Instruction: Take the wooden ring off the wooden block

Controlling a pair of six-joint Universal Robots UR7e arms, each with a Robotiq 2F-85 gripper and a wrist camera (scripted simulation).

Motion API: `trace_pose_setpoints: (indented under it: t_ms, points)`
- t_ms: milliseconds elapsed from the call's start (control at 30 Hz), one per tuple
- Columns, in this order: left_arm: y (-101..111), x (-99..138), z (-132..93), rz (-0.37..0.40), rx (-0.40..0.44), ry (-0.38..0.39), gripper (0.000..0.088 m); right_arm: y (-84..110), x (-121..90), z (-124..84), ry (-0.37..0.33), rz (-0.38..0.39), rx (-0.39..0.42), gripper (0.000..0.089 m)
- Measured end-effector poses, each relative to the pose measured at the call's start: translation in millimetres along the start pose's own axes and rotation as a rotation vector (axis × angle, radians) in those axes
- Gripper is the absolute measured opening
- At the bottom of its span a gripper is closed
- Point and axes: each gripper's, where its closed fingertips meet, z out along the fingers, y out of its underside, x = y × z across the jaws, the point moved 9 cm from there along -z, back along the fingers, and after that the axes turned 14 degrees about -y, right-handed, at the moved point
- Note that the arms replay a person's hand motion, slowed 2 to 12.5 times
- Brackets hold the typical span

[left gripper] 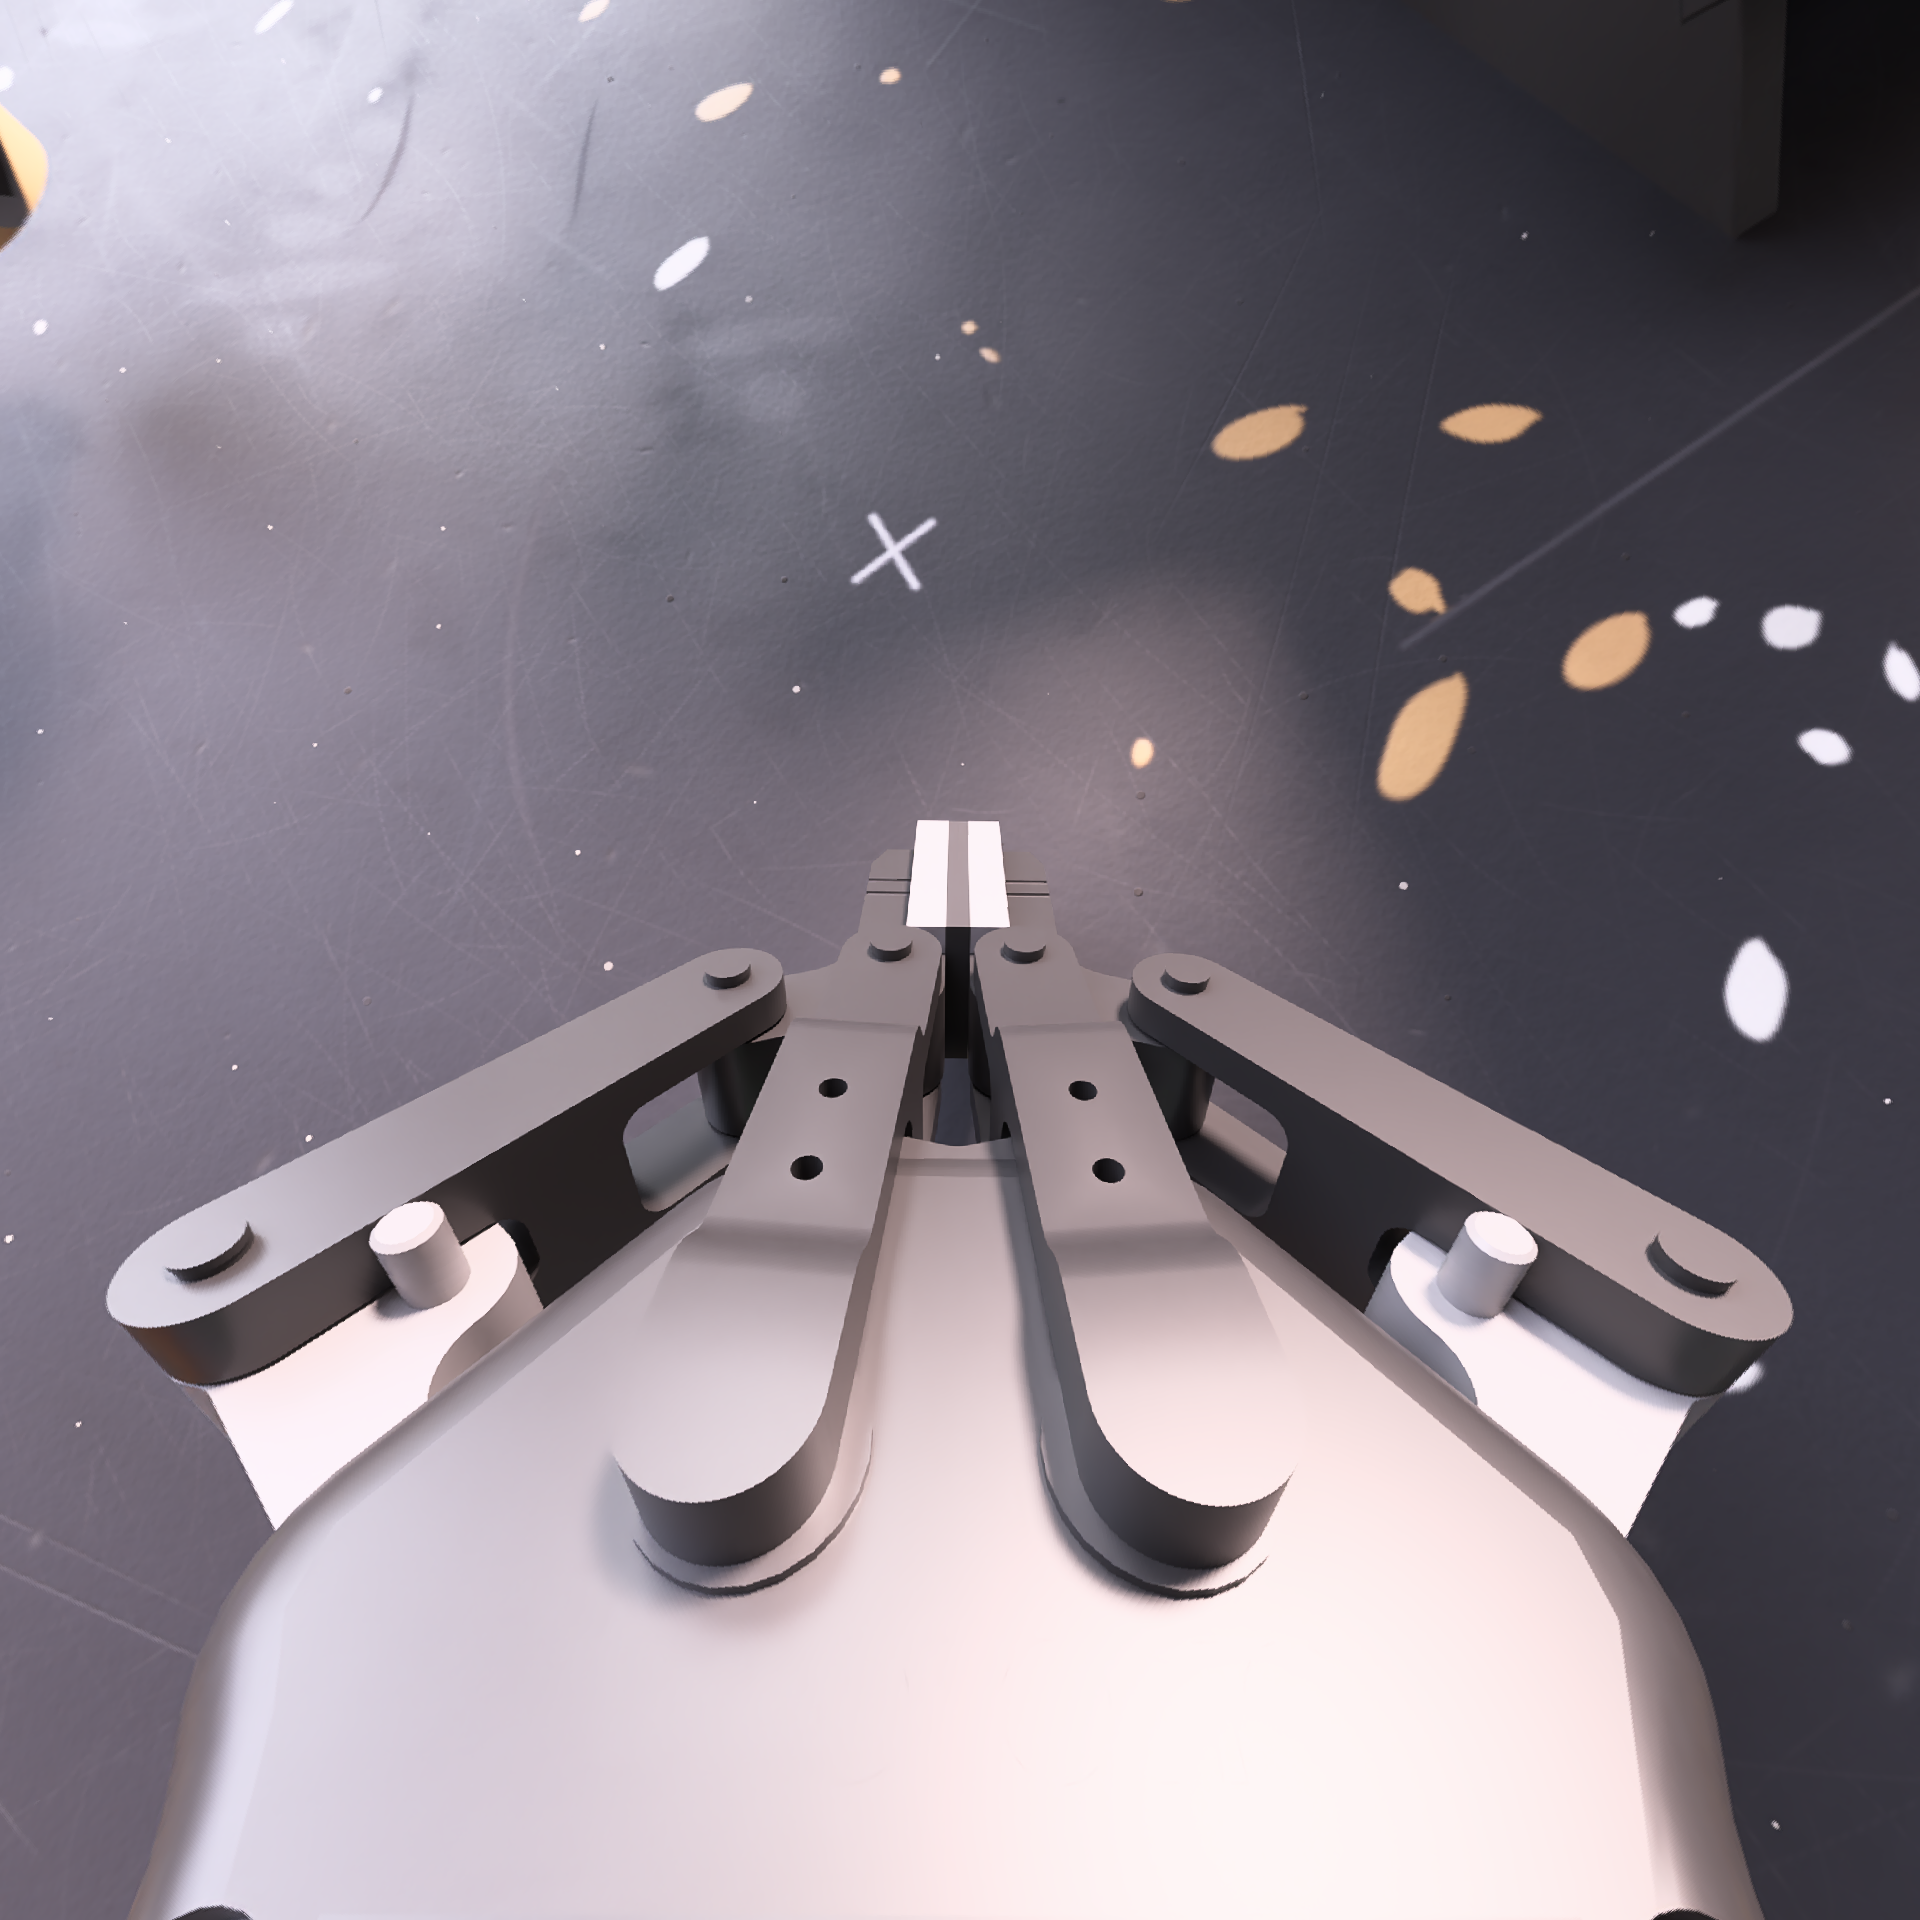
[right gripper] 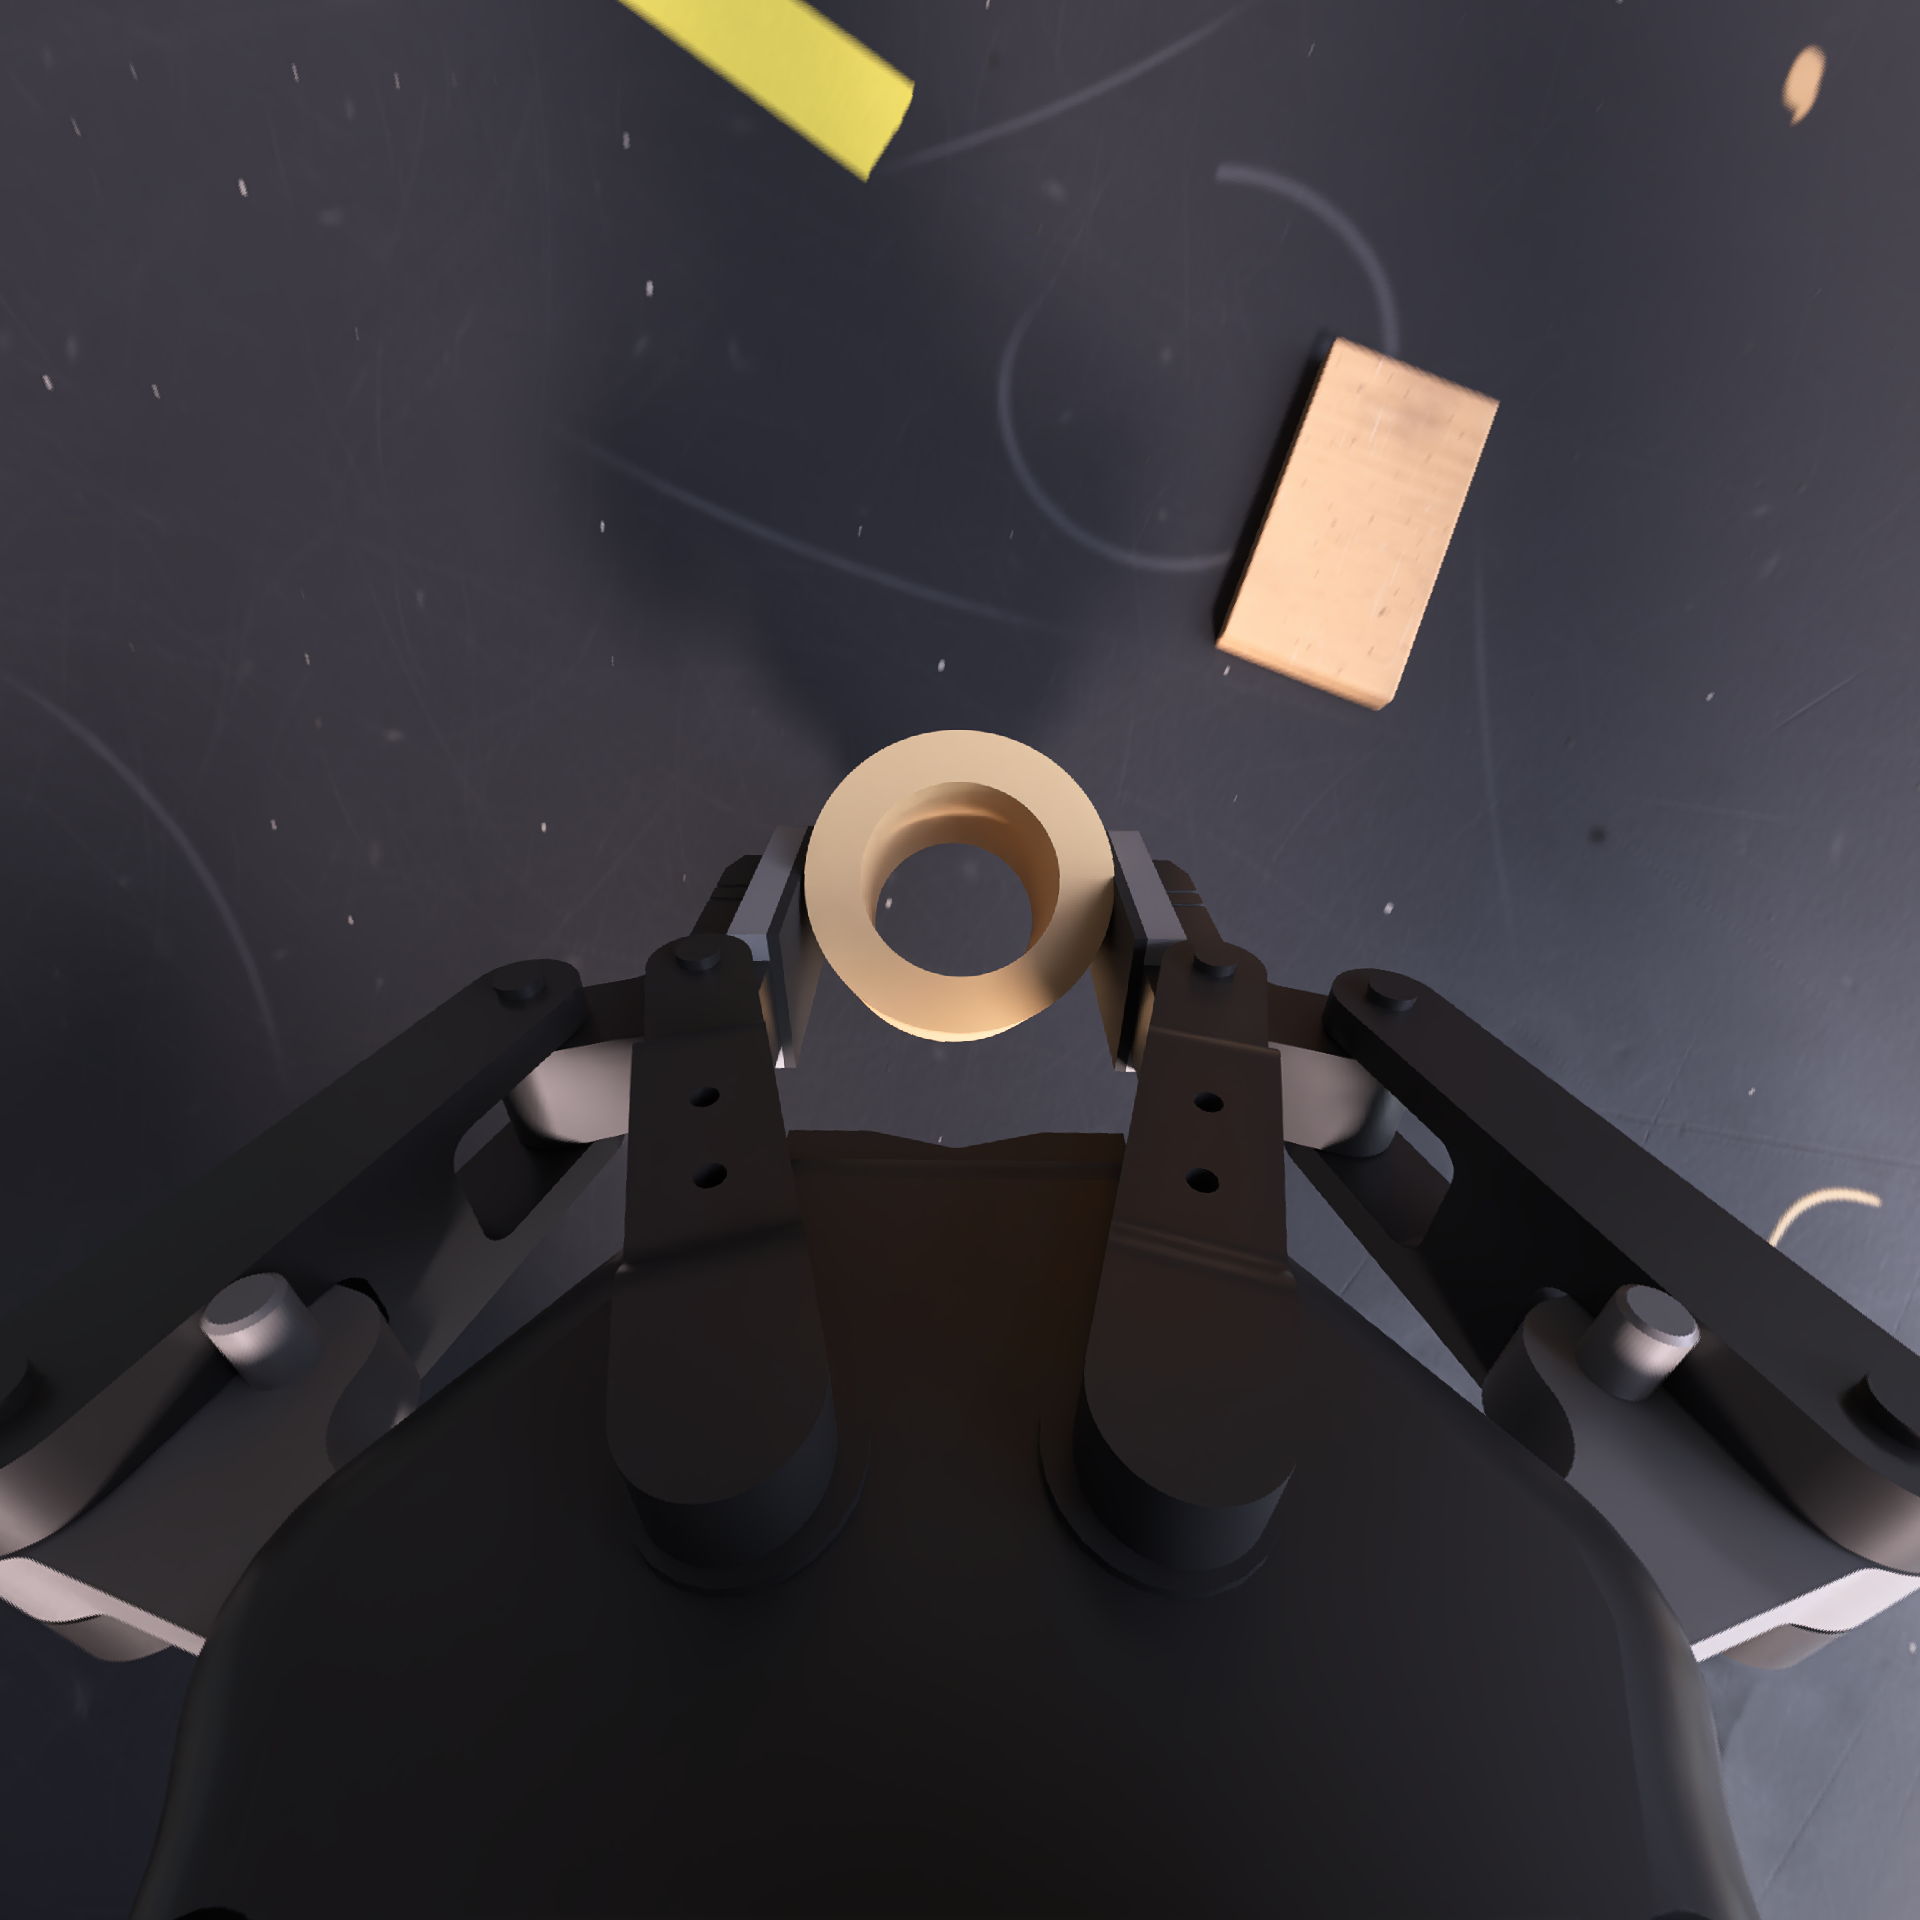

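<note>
In the right wrist view my right gripper (right gripper: 958, 914) is shut on the wooden ring (right gripper: 842, 894), a pale thick ring held by its outer sides, its hole facing the camera, above the dark table. The wooden block (right gripper: 1356, 525), a flat light rectangular piece, lies on the table ahead and to the right, apart from the ring. In the left wrist view my left gripper (left gripper: 958, 873) is shut and empty, fingertips together, above the dark table. Neither the ring nor the block shows in that view.
A yellow flat bar (right gripper: 790, 73) lies at the far upper left of the right wrist view. A white cross mark (left gripper: 894, 553) is on the table ahead of the left gripper. An orange object (left gripper: 16, 177) is cut off at the left edge.
</note>
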Motion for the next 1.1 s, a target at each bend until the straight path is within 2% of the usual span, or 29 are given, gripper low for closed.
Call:
trace_pose_setpoints:
  t_ms: [200, 333, 533, 700, 900, 1100]
  points:
    - [-0.4, 2.4, 2.3, 0.035, -0.021, -0.009, 0.0, 21.3, -11.8, 1.9, 0.011, -0.001, -0.07, 0.045]
    - [-1.7, 3.4, 3.1, 0.04, -0.029, -0.013, 0.0, 29.4, -19.3, 4.0, 0.01, 0.0, -0.075, 0.045]
    - [-3.9, 2.9, 3.7, 0.049, -0.049, -0.034, 0.0, 31.6, -31.6, 9.3, 0.0, -0.017, -0.073, 0.045]
    - [-5.6, 3.8, 3.9, 0.069, -0.071, -0.037, 0.0, 24.7, -37.3, 14.9, 0.016, -0.041, -0.083, 0.045]
    - [-6.5, 5.5, 4.7, 0.071, -0.081, -0.021, 0.0, 13.3, -30.7, 21.5, 0.041, -0.046, -0.072, 0.045]
    - [-6.3, 6.2, 4.3, 0.065, -0.07, -0.011, 0.0, 8.4, -7.6, 21.6, 0.061, 0.003, -0.038, 0.045]
